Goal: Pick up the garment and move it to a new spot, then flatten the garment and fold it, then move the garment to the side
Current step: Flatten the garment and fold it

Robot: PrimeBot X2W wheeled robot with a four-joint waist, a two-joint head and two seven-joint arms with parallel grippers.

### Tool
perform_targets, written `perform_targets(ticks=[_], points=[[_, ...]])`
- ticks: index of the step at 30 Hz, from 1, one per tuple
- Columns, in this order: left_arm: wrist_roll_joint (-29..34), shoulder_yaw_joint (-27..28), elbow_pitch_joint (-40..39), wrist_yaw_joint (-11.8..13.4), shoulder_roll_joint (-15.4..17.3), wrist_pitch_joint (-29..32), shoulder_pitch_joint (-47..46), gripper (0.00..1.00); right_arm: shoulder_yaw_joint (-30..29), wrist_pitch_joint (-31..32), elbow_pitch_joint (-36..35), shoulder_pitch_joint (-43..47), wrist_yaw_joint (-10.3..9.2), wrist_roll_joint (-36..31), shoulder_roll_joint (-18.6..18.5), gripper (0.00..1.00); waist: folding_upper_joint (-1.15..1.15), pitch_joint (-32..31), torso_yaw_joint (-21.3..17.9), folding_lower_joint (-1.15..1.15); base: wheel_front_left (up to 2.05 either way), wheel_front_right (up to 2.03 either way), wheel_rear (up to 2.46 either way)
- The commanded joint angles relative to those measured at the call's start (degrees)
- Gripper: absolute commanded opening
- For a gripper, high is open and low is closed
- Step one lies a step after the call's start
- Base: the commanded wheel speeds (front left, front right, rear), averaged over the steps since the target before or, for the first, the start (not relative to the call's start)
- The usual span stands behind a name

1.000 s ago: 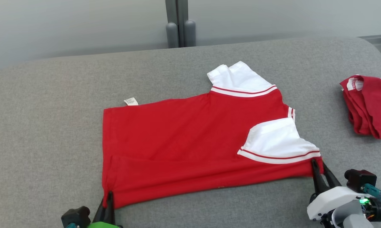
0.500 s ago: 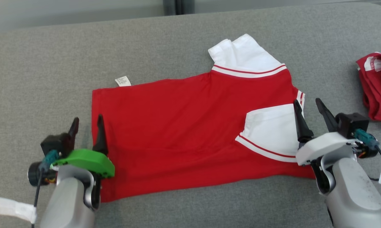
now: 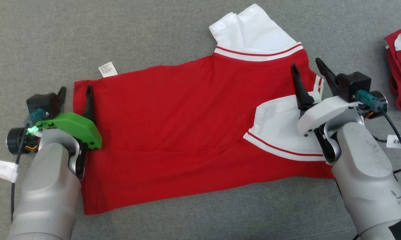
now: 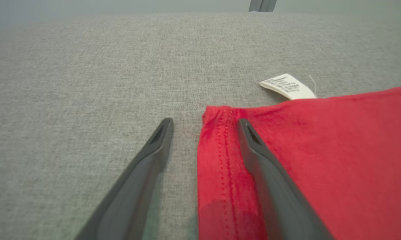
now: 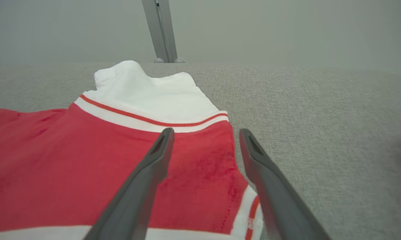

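The left gripper stands wide open with nothing in it. A second ago it was pinched shut on the near left corner of the garment. It has let go and come up over the left hem, one finger above the red cloth and the other above the bare grey tabletop. The right gripper has done the same. It was closed on the near right corner, and its fingers are now spread and empty above the right edge, beside the near white sleeve.

The garment lies flat in the middle of the tabletop as before, its near edge folded over, the far white sleeve pointing away and a small white label poking out at the far left. The head camera has tipped down since then. A second red garment sits bunched at the far right, well apart.
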Motion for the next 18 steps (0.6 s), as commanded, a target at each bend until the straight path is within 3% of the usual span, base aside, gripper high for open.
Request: perform_targets(ticks=[1,3,8,18], points=[[0.07,-0.51,1.60,-0.14,0.19,0.26,-1.04,0.45,0.55,0.01,0.67,-1.61,-0.09,-0.38,-0.24,1.00,0.00,1.10,-0.31,0.00,0.00,0.00,0.00],[-0.09,-1.08,2.86,-0.20,-0.30,0.28,-1.72,0.00,0.65,0.10,1.62,-3.60,-0.09,-0.38,-0.73,1.00,0.00,1.50,0.10,0.00,0.00,0.00,0.00],[-0.73,-1.93,2.49,-0.21,-0.84,0.25,-2.83,0.00,1.61,1.96,4.50,-9.42,-0.09,-1.06,-1.92,1.00,0.00,2.39,1.87,0.00,0.00,0.00,0.00],[-1.41,-4.13,-7.74,-0.13,-2.46,0.11,-2.69,0.00,4.01,9.28,13.30,-22.42,-0.09,-2.45,-5.25,1.00,0.00,5.51,7.86,0.00,0.00,0.00,0.00]])
